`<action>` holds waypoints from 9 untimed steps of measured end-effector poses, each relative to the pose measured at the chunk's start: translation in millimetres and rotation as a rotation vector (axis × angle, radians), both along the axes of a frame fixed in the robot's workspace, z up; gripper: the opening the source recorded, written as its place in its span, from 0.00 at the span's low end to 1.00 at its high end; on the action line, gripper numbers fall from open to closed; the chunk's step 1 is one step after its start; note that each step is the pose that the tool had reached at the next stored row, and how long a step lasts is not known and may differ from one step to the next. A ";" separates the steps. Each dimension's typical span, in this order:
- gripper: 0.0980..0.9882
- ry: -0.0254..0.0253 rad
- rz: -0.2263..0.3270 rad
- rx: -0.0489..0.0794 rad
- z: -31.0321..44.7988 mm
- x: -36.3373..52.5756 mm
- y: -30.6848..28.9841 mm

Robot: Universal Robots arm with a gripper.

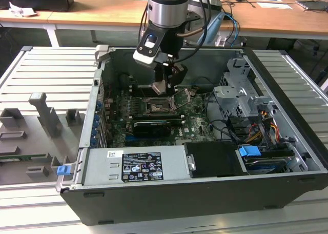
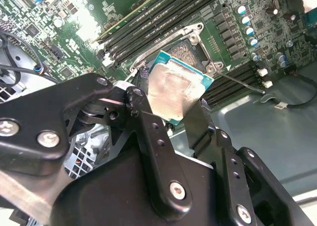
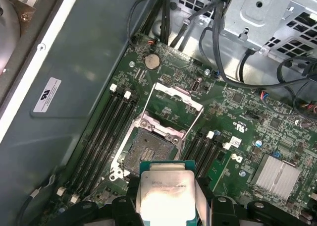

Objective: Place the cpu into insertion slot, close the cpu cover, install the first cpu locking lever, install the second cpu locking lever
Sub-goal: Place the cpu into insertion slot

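Wooden desks point(image 1: 102, 13) line the back of the room. Nearer, a ribbed grey metal table point(image 1: 46, 70) carries an open computer case point(image 1: 205, 203) lying on its side.

Tool: the gripper point(image 1: 160, 89) reaches down into the case from the arm. Its two black fingers point(image 2: 147, 124) are closed on opposite edges of the cpu point(image 1: 159, 85). In both wrist views the chip sits between the finger pads with its pale metal face showing point(image 2: 176, 89) point(image 3: 166, 196) and a teal border around it.

Position: the cpu is off the board, held above the insertion slot point(image 1: 156, 106) and apart from it. In the first wrist view the dark socket point(image 3: 146, 151) lies bare, just beyond the chip's far edge. In the second wrist view part of the socket point(image 2: 185, 52) shows past one corner of the chip.

Cover: the cpu cover point(image 3: 178, 95) is swung up and open, hinged at the socket's far side, with green board visible through its cut-out.

Lever: one thin locking lever point(image 2: 240, 82) stands out sideways beside the socket, not latched.

Surroundings: long black memory slots point(image 3: 106, 132) flank the socket. A coin cell point(image 3: 152, 61) sits beyond the cover and a finned heat sink point(image 3: 275, 174) lies off to one side. In the exterior view, a grey drive cage point(image 1: 238, 90) is at the view's right and a power supply point(image 1: 136, 164) fills the near edge.
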State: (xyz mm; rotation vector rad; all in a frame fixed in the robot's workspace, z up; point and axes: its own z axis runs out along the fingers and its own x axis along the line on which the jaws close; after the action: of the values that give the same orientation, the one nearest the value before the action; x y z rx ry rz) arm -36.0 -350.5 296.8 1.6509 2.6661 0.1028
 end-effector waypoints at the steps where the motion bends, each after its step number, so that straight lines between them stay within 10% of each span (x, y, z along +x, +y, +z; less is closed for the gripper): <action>1: 0.48 0.0000 0.000 0.000 -0.3 0.0 0.0; 9: 0.48 0.0000 -0.017 0.000 -1.4 0.1 0.0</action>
State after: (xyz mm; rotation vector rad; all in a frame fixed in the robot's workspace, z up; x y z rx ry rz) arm -36.0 -350.5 295.4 1.6726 2.6519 0.1026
